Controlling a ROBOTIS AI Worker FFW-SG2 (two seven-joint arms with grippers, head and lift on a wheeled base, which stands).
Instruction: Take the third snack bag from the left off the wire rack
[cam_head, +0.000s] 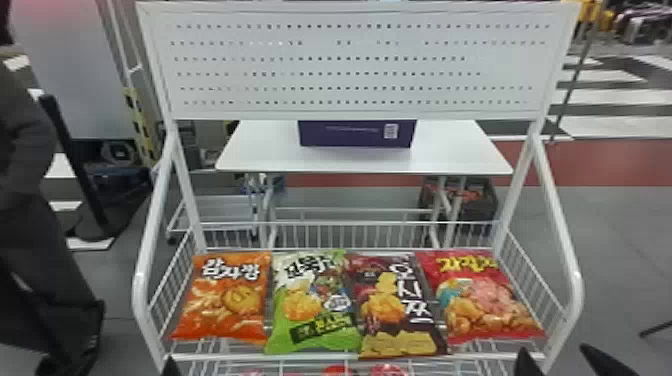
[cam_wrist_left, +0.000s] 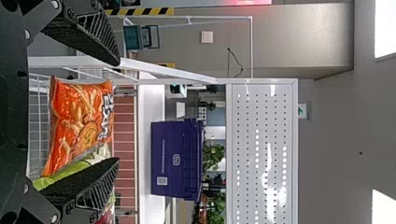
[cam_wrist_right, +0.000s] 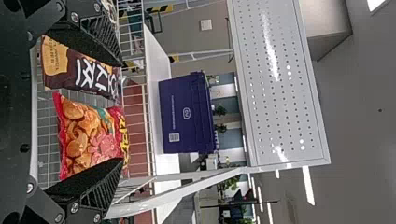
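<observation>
Lying third from the left: dark snack bag flat on the wire rack

Four snack bags lie side by side, face up, on the shelf of the white wire rack (cam_head: 525, 295), edges touching or slightly overlapping. The third snack bag from the left (cam_head: 397, 305) is a glossy plastic pillow bag. It is dark maroon to black, with large white lettering running down its right half, a pile of yellow crinkled chips pictured at its middle and a pale yellow band along its near end. It sits between the green bag with yellow snack pictures (cam_head: 312, 305) on its left and the red bag showing orange and pink snacks (cam_head: 480, 300) on its right. The orange bag printed with pale fries (cam_head: 225, 297) ends the row on the far left.

Both arms sit low at the near edge of the rack, short of the bags. The left jaws stand wide apart with nothing between them, facing the orange bag. The right jaws are equally spread and empty, their ribbed black fingers (cam_wrist_right: 88, 32) framing the dark bag and the red one from a distance.

Above the shelf rises the rack's white perforated metal back panel (cam_head: 350, 60). Behind it, a dark blue rectangular box (cam_head: 356, 133) rests on a white tabletop (cam_head: 450, 155).
</observation>
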